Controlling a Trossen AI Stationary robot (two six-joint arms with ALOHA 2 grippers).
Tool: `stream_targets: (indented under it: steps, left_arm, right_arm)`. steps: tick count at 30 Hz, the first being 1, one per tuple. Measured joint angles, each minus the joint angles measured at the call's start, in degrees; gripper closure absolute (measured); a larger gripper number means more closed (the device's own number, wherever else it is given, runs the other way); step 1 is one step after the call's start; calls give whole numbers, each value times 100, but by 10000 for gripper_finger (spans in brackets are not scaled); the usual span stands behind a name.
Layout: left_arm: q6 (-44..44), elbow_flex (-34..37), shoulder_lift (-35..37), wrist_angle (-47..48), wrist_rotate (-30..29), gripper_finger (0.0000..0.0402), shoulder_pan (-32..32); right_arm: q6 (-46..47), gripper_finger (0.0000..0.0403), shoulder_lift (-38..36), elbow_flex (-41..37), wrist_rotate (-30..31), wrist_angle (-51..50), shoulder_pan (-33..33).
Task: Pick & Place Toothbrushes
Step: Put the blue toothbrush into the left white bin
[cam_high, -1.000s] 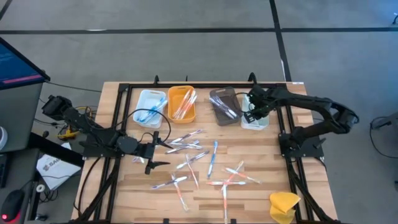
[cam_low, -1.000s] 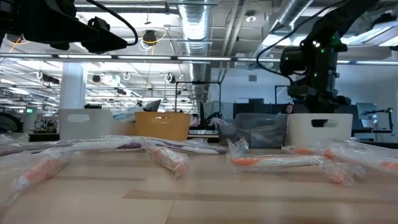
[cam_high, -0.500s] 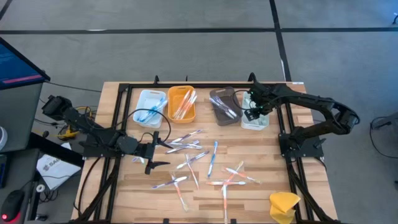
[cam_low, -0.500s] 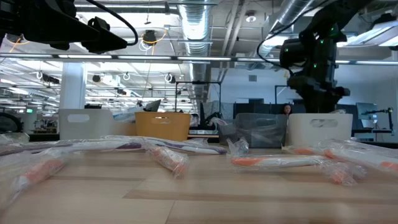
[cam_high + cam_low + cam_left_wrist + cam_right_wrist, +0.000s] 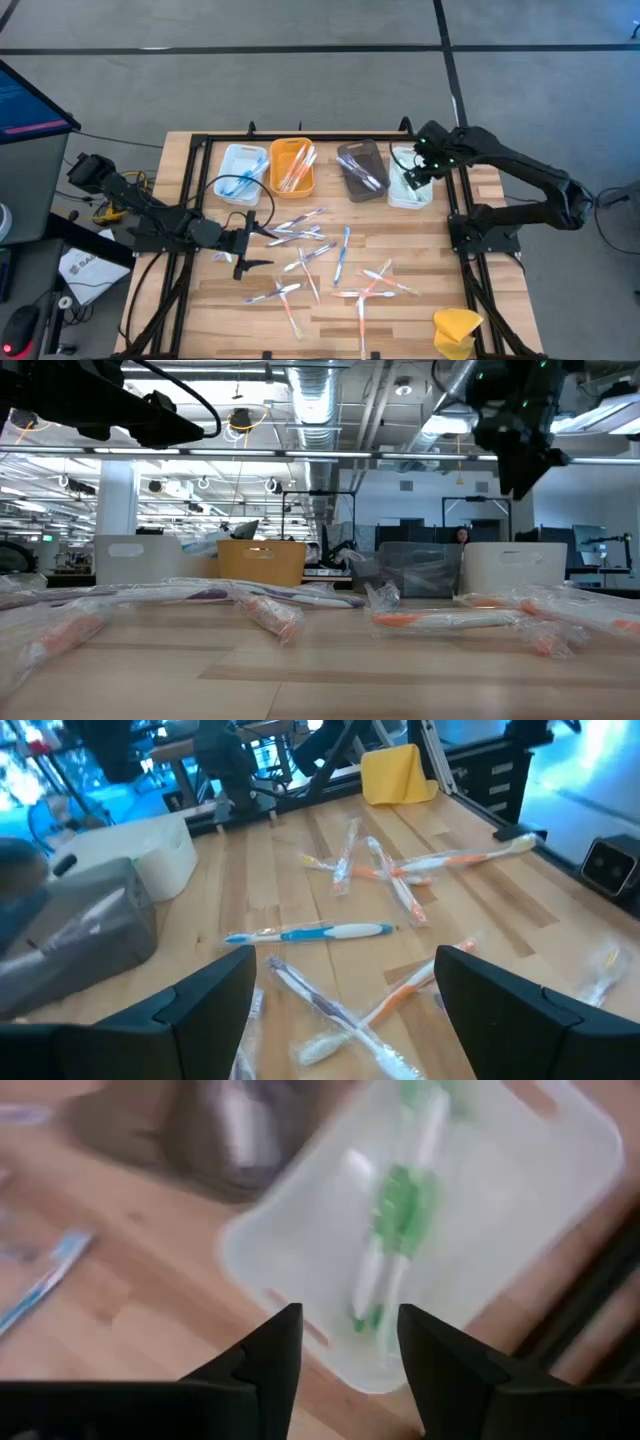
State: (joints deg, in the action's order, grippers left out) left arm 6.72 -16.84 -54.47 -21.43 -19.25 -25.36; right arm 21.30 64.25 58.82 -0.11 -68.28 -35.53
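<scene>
The right gripper point(image 5: 413, 176) hung above the white rectangular plastic tray point(image 5: 408, 190) at the far right end of the tray row. Its jaws stood apart and empty, as the right wrist view showed, with two green-handled toothbrushes point(image 5: 392, 1245) lying side by side inside that white tray point(image 5: 480, 1200) below them. In the low view the right gripper point(image 5: 520, 460) sat high, well above the tray's wall point(image 5: 515, 568).

The left gripper point(image 5: 250, 247) hovered near the left side of the wooden slatted bench point(image 5: 420, 300), with its jaws spread wide and nothing between them. The left wrist view looked past them at a blue-handled toothbrush point(image 5: 310, 932) and several orange-handled ones point(image 5: 400, 892) lying loose on the bench.

Along the far edge of the bench stood four trays in a row: a pale blue tray point(image 5: 240, 174) holding blue-handled brushes, an orange tray point(image 5: 291, 167) holding orange-handled brushes, a dark grey translucent tray point(image 5: 360, 171) with clear-wrapped brushes, and the white tray. The remaining wrapped toothbrushes point(image 5: 330, 262) lay scattered across the middle of the bench, some crossing one another, between the two arms. A crumpled yellow cloth-like lump point(image 5: 457, 330) rested at the near right corner of the bench, well apart from the brushes.
</scene>
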Motion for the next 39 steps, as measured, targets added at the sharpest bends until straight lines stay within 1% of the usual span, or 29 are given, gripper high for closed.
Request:
stream_targets:
  steps: [3,6,9,11,14,16,19,22,26,29,34,37,39]
  left_arm:
    - [-481,0,1,2,0,101,0]
    - [-1124,0,1,8,33,101,-11]
    - [-1410,3,-1,-61,341,101,-9]
    - [-1494,4,-1,-195,427,101,-9]
    - [-1789,2,-1,-289,428,101,-19]
    - [-1935,4,-6,-287,428,101,-20]
    - [-1960,4,-102,-289,428,101,-22]
    - [-1958,4,-201,-307,428,101,-5]
    - [-1936,2,-268,-298,429,101,-7]
    - [-1934,4,-268,-305,435,101,-7]
    - [-1938,2,-268,-304,446,101,-7]
    - [-1940,2,-268,-304,446,101,-7]
    - [-1940,2,-268,-302,493,101,-7]
  right_arm:
    - [-431,248,-391,5,-55,128,465]
    - [-660,254,-751,0,-115,564,1129]
    - [-680,259,-1065,-129,-117,1502,1978]
    - [-723,264,-1181,-290,-119,2176,2542]
    - [-903,272,-1183,-522,-121,3126,3336]
    - [-1262,278,-1097,-727,-120,3701,3829]
    - [-2334,285,-737,-1021,-24,4752,4505]
    - [-3286,295,-122,-1159,461,5671,4977]
    - [-4249,305,843,-1104,1303,6593,5221]
    - [-4407,307,1584,-863,1783,6719,5265]
    - [-5020,305,2708,-411,2602,6720,5272]
    - [-5035,305,3290,-188,2681,6610,5276]
    - [-5344,305,3597,52,2781,6299,5281]
